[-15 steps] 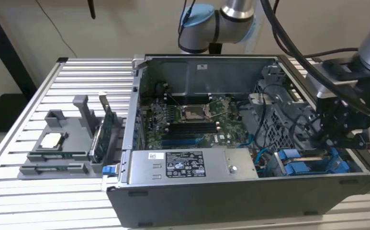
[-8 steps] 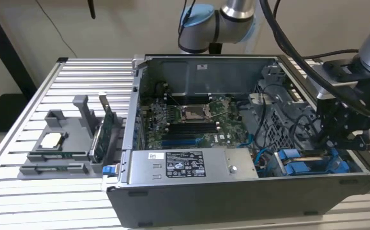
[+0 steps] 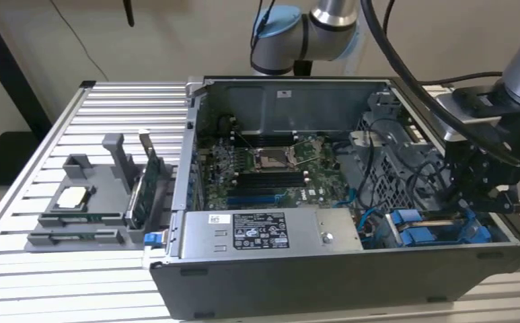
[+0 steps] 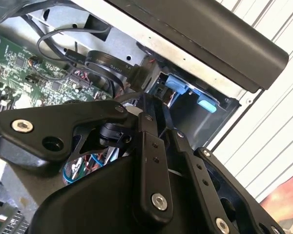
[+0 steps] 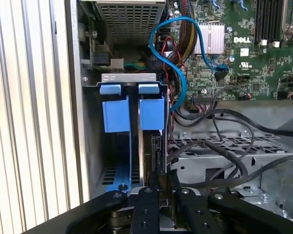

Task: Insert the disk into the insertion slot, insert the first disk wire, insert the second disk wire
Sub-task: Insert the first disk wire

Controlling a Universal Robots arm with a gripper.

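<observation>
The disk (image 5: pixel 147 146) stands on edge in the insertion slot of the open computer case, its blue carrier frame (image 5: pixel 151 112) beside a second blue carrier (image 5: pixel 115 114). My gripper (image 5: pixel 160 171) sits right at the disk's exposed end. It is shut on the dark connector of a black disk wire (image 5: pixel 188 146) that runs off across the metal drive cage. In the exterior view the gripper (image 3: pixel 471 219) reaches down into the case's corner next to the blue carriers (image 3: pixel 421 235). The second wrist view shows the carrier tabs (image 4: pixel 178 84) past the fingers.
A silver power-supply box (image 3: pixel 269 232) lies beside the drive bay, with the motherboard (image 3: pixel 269 165) behind it. A blue data cable (image 5: pixel 178 63) loops near the carriers. A grey parts fixture (image 3: pixel 85 208) stands on the slatted table (image 3: pixel 80 282). A person's hand (image 4: pixel 285 197) is nearby.
</observation>
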